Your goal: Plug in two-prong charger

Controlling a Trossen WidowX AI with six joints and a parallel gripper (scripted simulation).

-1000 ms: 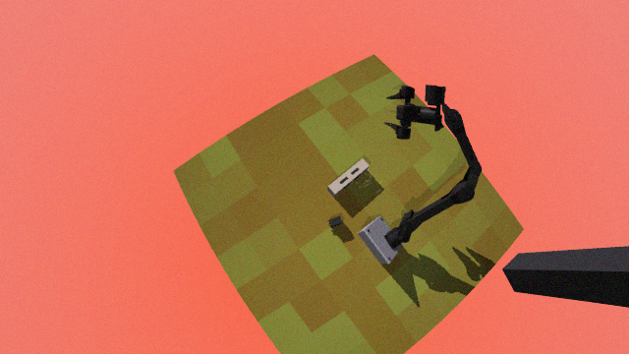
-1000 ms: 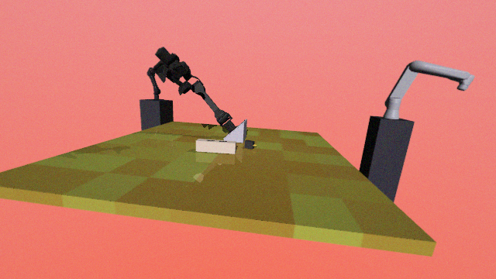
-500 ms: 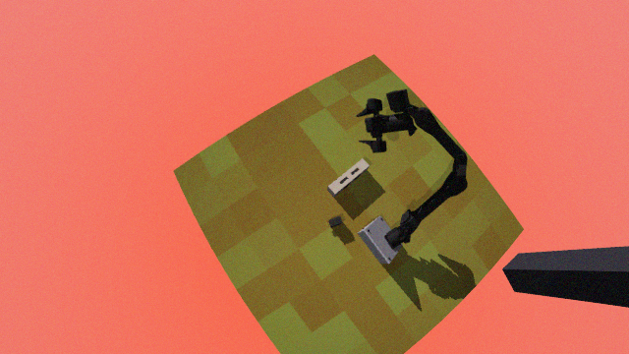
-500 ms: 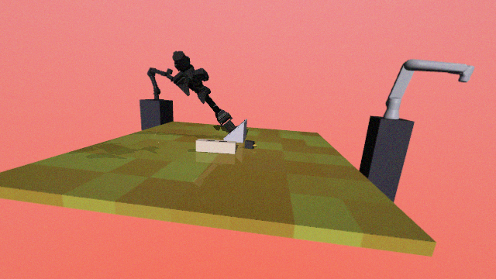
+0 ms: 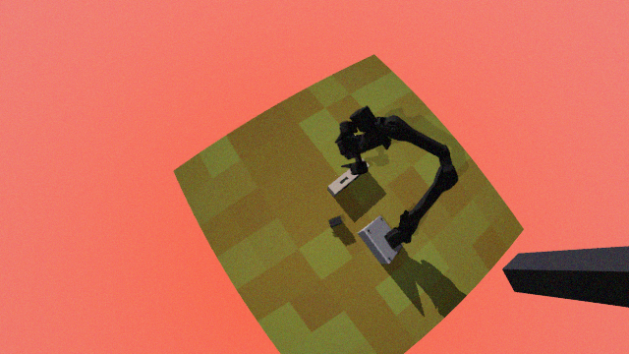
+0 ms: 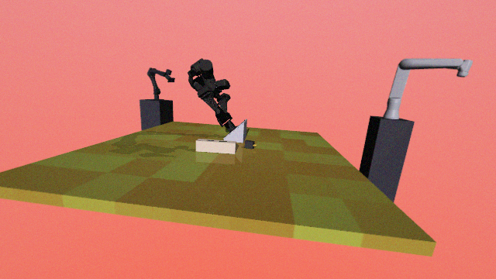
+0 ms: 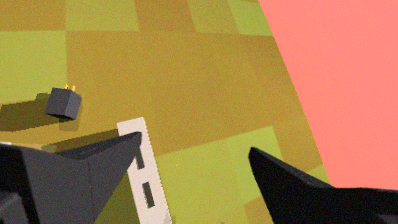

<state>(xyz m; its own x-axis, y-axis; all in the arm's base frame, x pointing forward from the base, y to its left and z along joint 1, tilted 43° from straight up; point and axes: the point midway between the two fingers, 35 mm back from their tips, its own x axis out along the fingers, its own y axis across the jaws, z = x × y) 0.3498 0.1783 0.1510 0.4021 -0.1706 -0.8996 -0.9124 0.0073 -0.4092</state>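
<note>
So from where I stood, far left there was a small black arm (image 6: 153,81) up on a dark pedestal (image 6: 150,114), past the patchy green-and-brown table (image 5: 275,167) (image 6: 232,186) (image 7: 200,75). Next along was the main black arm (image 5: 428,138) (image 6: 211,102), bent over, with its gripper (image 5: 343,153) (image 6: 225,91) (image 7: 197,144) up above the table. Jaws were wide apart, nothing in them. The pale power strip (image 5: 339,187) (image 6: 215,146) (image 7: 150,172) sat lower down, dark outlets facing up, and one finger covered a bit of it in the wrist view. Then came the grey wedge (image 5: 375,236) (image 6: 239,133) the arm was mounted on. The dark charger (image 5: 335,221) (image 6: 249,144) (image 7: 64,103) was just right of that, near the strip but not plugged in, gold prongs (image 6: 255,145) (image 7: 70,87) pointing away from the wedge, lol. Far right, a grey arm (image 6: 430,63) stood on another dark block (image 6: 391,155).
</note>
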